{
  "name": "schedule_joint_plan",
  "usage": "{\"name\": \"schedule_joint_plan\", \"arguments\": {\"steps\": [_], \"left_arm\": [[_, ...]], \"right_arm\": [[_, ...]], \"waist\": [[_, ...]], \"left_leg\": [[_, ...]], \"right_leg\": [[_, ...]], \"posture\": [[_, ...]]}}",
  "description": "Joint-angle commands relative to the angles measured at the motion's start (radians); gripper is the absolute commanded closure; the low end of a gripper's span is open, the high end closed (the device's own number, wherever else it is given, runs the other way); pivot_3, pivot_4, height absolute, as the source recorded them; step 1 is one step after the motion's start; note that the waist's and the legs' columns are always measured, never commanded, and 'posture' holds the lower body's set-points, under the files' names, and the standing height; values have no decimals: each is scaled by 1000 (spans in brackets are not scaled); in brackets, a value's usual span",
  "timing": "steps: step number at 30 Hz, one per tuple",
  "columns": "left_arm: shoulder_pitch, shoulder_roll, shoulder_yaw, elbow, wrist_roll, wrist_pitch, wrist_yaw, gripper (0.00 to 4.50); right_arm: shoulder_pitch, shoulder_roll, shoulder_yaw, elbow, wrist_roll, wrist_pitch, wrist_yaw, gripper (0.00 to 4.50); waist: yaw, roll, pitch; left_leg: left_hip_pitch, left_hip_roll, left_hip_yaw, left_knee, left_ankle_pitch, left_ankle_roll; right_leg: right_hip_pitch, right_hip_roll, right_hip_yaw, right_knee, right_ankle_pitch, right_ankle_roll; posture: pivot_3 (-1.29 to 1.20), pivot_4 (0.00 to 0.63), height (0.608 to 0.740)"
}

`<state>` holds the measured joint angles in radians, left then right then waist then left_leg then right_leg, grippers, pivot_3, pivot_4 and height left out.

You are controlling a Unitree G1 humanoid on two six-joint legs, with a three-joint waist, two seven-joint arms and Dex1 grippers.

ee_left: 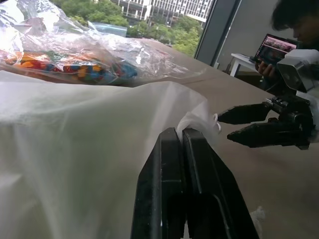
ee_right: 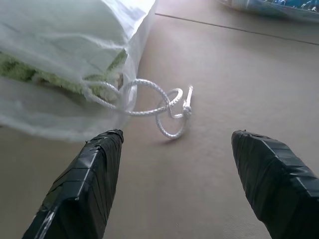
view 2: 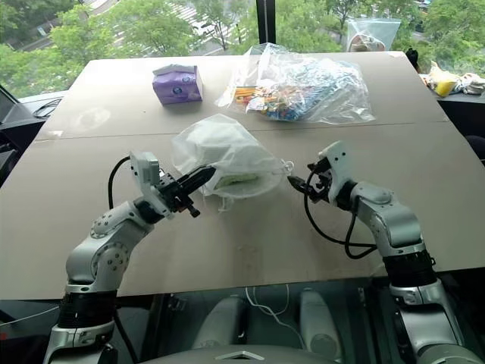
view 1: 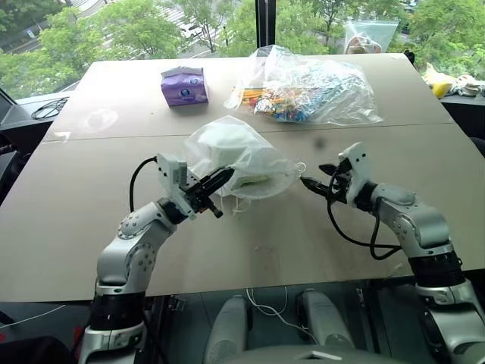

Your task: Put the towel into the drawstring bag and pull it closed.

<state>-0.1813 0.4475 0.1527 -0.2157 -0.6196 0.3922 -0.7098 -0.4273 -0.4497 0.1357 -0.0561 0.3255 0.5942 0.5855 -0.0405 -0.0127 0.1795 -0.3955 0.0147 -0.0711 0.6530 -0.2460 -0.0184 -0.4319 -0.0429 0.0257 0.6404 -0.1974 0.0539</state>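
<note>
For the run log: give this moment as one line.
towel: inside bag | left gripper: shut on bag | right gripper: open, by cord | bag mouth: not closed

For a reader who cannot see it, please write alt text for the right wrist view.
The right claw, its two black fingers wide apart, points at a knotted loop of white cord lying on the brown table. The cord leads into the mouth of the white drawstring bag, through whose thin fabric the green towel shows.
</note>
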Motion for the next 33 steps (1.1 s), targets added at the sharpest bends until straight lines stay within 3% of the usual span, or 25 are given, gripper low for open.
{"name": "schedule_joint_plan", "arguments": {"steps": [1, 7, 17, 20, 24, 26, 33], "left_arm": [[-2, 2, 42, -31, 2, -33, 20, 4500], [-3, -4, 52, -32, 12, -45, 36, 4500], [0, -20, 60, -27, 25, -69, 60, 4500], [1, -24, 60, -22, 28, -76, 61, 4500], [1, -30, 54, -16, 34, -83, 64, 4500], [1, -33, 52, -16, 36, -85, 65, 4500], [-22, -42, 52, 6, 54, -99, 76, 4500]], "right_arm": [[-23, 1, 99, 18, -142, -147, -3, 791], [-136, 108, 107, 225, -325, -435, -187, 791], [-139, 195, 77, 280, -268, -654, -63, 791], [-125, 199, 70, 281, -264, -666, -45, 1470], [-121, 212, 52, 282, -262, -667, -53, 3285], [-120, 220, 40, 278, -256, -661, -60, 4407], [-131, 252, -45, 277, -233, -598, -149, 4462]], "waist": [[-2, 0, 0], [-2, -1, 0], [0, -1, 0], [0, -1, 0], [-1, -1, 0], [-2, -1, 0], [-1, -1, 0]], "left_leg": [[0, 0, 0, 0, 0, 0], [1, 0, 1, 0, 0, 0], [0, 0, 1, -1, 0, -1], [0, 0, 1, -1, 0, -1], [1, 0, 1, 0, 0, -1], [1, 0, 1, 0, 0, -1], [1, 0, 1, 0, 0, -1]], "right_leg": [[0, 0, 0, 0, 0, 0], [0, 0, 1, 1, 2, 4], [0, 0, 1, -1, 5, 0], [0, 0, 1, 0, 5, 0], [0, 0, 1, 1, 5, 0], [0, 0, 1, 1, 5, 0], [0, 0, 1, 1, 5, 0]], "posture": [[0, 150, 740], [0, 150, 740], [0, 150, 740], [0, 150, 740], [0, 150, 740], [0, 150, 740], [0, 150, 740]]}}
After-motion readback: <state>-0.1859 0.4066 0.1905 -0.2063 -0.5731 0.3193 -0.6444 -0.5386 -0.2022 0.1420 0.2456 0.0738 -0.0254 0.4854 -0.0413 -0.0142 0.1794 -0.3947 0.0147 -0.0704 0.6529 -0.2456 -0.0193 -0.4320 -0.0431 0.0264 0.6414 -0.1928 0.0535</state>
